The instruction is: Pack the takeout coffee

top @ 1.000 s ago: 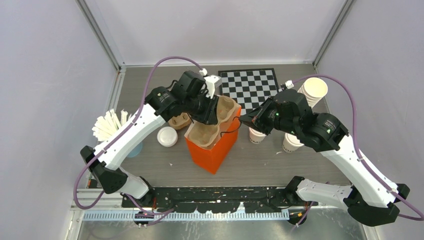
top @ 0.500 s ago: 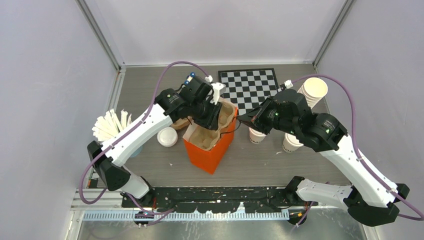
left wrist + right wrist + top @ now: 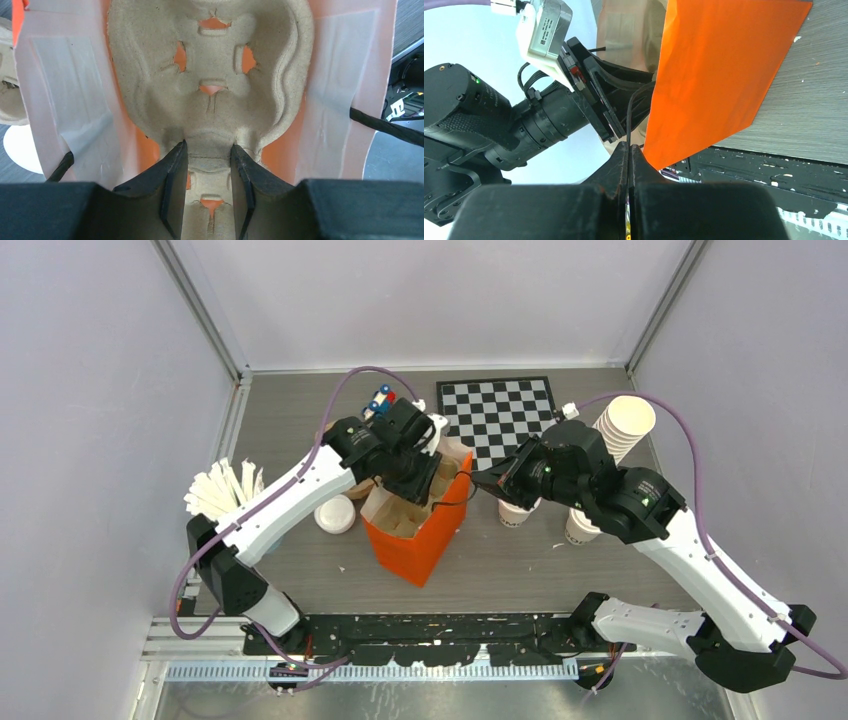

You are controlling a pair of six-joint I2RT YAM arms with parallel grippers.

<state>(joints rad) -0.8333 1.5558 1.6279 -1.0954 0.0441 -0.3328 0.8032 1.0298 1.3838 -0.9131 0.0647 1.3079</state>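
Gripping a rib of the pulp tray (image 3: pixel 210 75), the left gripper (image 3: pixel 207 150) stands partly open, its fingers (image 3: pixel 175 170) pressed against either side of that rib. The tray lies flat in the mouth of the orange bag (image 3: pixel 719 75), whose pale inner walls rise on both sides of the fingers. Just behind them, a white block (image 3: pixel 544 22) on the wrist carries a label in small print, too fine to read. The right gripper (image 3: pixel 629 147) is fully closed, pinching the bag's thin black cord handle (image 3: pixel 631 115), which curves from the fingertips to the bag's near edge. The coffee cup (image 3: pixel 513 512) stands on the table just beside the right fingers, on their side away from the bag and outside it. It is partly hidden under the right arm, so its lid cannot be made out. A second short cup (image 3: pixel 580 528) sits a little farther out, and beyond it leans a tall cup stack (image 3: pixel 625 425). Outward from the left fingers, away from the bag, lie a round white lid (image 3: pixel 333 512) and then a bundle of white sticks (image 3: pixel 215 490).
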